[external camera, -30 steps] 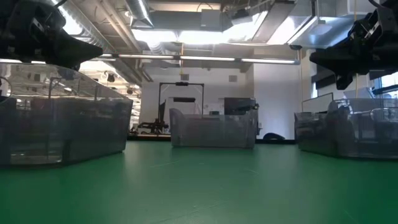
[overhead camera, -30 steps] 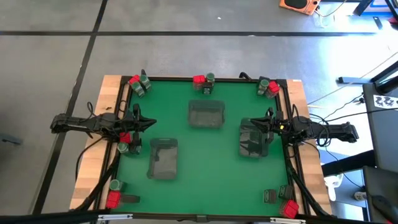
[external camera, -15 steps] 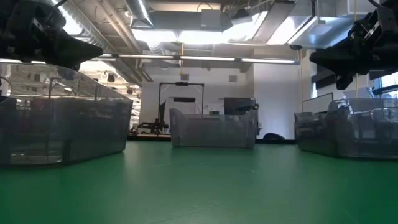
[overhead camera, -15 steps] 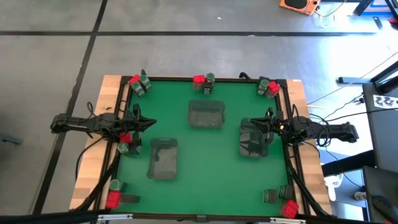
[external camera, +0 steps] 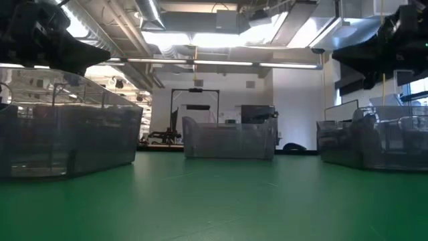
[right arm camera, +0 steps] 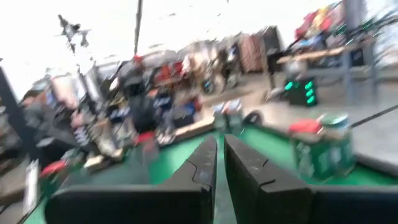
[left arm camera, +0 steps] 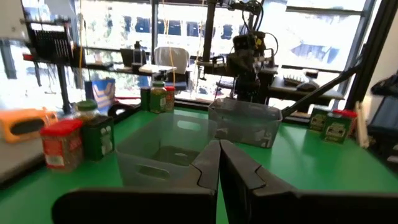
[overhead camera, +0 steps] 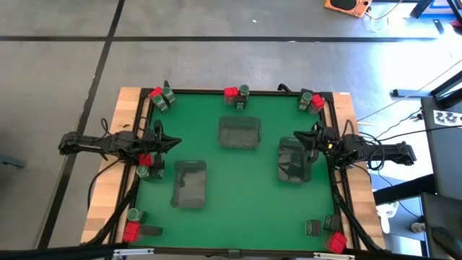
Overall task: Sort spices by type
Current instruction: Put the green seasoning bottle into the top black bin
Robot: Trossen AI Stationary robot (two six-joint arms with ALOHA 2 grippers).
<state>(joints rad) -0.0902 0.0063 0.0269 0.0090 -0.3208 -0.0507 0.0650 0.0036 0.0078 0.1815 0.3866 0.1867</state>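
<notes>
Spices stand in small groups at the green mat's edges in the high view: red boxes and grey-green jars at the far left corner (overhead camera: pixel 160 97), far middle (overhead camera: pixel 236 94), far right corner (overhead camera: pixel 312 101), left side (overhead camera: pixel 146 164), near left (overhead camera: pixel 133 225) and near right (overhead camera: pixel 326 235), some with dark tins. My left gripper (overhead camera: pixel 175 142) (left arm camera: pixel 219 152) hangs shut above the mat's left side, touching nothing. My right gripper (overhead camera: pixel 302 139) (right arm camera: pixel 219 146) is shut and held above the right tray. In the right wrist view, blurred red and green containers (right arm camera: pixel 318 148) stand ahead of it.
Three clear grey trays rest on the mat: one far of centre (overhead camera: pixel 240 133), one near left (overhead camera: pixel 190 183), one at the right (overhead camera: pixel 294 160). Open green mat lies between them. The wooden table edge (overhead camera: pixel 115 173) and black cables frame the mat. The room shows beyond.
My right gripper has risen a little and swung toward the table's far right corner; its wrist view is blurred by the motion. It stays shut. The trays and spices have not moved.
</notes>
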